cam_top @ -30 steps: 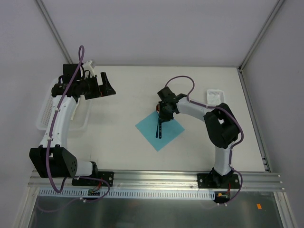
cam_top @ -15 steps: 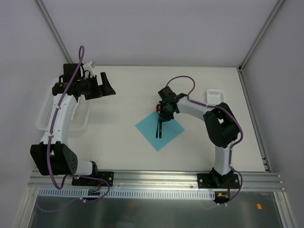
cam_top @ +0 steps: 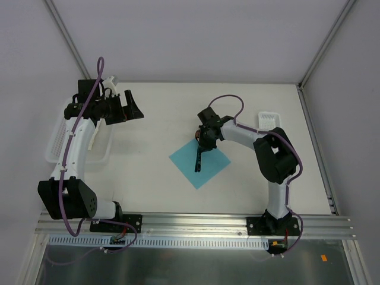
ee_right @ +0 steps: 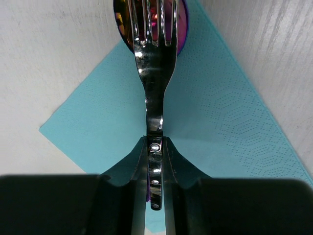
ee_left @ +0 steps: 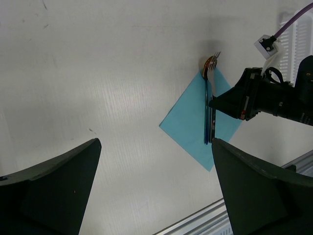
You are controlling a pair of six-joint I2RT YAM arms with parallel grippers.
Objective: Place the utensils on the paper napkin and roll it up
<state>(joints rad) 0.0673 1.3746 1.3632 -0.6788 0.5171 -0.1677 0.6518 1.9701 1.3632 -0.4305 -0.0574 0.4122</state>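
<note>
Right fingers (ee_right: 117, 181) clamped on fork (ee_right: 155, 73) handle, tines just ahead, over spoon (ee_right: 182, 29) bowl at corner of teal napkin (ee_right: 220, 132). Left fingers (ee_left: 49, 191) gaping, well away. Looks like placing step; nxt prob. let go w/ fork flat, then roll.

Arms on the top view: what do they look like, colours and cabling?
The left arm and right arm match: white tubular links between bulky black joint housings, with a loose purple cable looping along each. The left gripper has broad black wedge-shaped fingers; the right gripper is black too, its fingers tapering to narrow tips.
</note>
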